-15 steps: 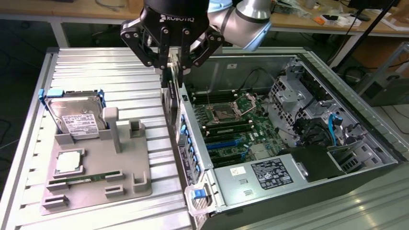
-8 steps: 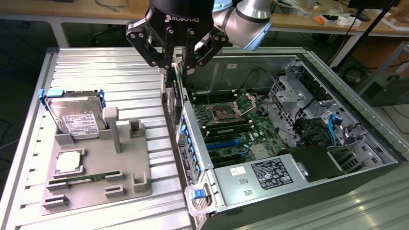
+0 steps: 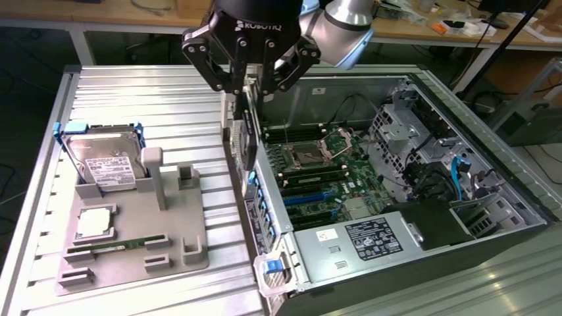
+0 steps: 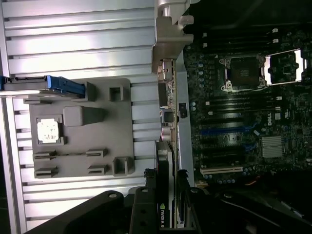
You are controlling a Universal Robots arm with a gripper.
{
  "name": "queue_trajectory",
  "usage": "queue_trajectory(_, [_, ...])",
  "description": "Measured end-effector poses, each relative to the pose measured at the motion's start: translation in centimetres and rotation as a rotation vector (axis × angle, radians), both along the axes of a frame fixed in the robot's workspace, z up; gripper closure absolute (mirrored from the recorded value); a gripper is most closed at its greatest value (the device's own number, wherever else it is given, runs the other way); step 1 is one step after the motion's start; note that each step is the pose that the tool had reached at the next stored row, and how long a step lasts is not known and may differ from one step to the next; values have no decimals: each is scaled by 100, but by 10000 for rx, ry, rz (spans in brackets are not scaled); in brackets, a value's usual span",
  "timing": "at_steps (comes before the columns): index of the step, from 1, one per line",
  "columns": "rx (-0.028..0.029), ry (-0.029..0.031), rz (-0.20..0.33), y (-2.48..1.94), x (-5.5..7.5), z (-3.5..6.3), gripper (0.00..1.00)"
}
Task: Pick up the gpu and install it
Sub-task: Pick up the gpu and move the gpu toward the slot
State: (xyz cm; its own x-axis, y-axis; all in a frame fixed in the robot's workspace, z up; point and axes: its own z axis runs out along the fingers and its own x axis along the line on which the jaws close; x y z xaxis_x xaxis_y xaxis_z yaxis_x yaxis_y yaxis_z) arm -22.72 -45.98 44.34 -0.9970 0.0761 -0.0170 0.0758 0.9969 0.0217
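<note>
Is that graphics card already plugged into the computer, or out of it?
Out. The graphics card hangs on edge, gripped by the jaws, over the computer case's wall, clear of the board's slots.

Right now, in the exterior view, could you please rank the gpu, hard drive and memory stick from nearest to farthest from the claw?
1. gpu: gripped in the claw, hanging edge-on below it.
2. hard drive: standing in the grey tray, on the exterior view's left.
3. memory stick: standing on its long edge in holders at that tray's camera-side end.
</note>
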Motion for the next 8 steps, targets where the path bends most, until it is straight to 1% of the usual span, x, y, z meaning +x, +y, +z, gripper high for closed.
queue_trajectory(8, [0,0,1,0,61,0,73])
